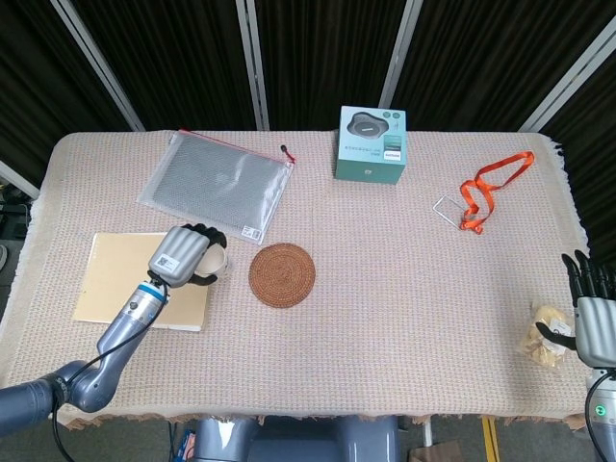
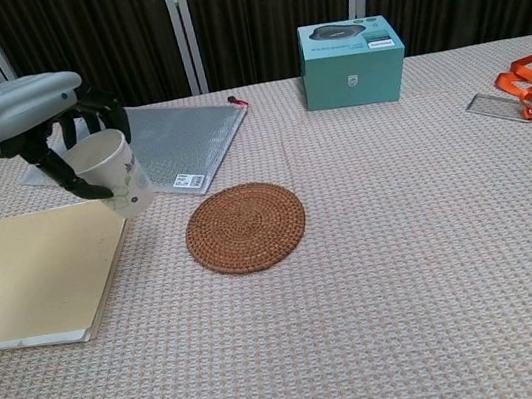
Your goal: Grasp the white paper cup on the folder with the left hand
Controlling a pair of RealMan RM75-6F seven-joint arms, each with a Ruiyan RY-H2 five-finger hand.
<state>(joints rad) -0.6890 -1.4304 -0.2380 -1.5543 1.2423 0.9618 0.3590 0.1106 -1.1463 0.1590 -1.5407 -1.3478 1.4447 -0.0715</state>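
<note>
My left hand grips the white paper cup, its fingers wrapped around the rim. The cup is lifted and tilted, hanging above the right edge of the pale yellow folder. A small green leaf print shows on the cup's side. My right hand sits at the table's front right corner, fingers apart and holding nothing; the chest view does not show it.
A round woven coaster lies just right of the cup. A grey mesh zip pouch lies behind it. A teal box, an orange lanyard and a crumpled yellowish item by my right hand are further right.
</note>
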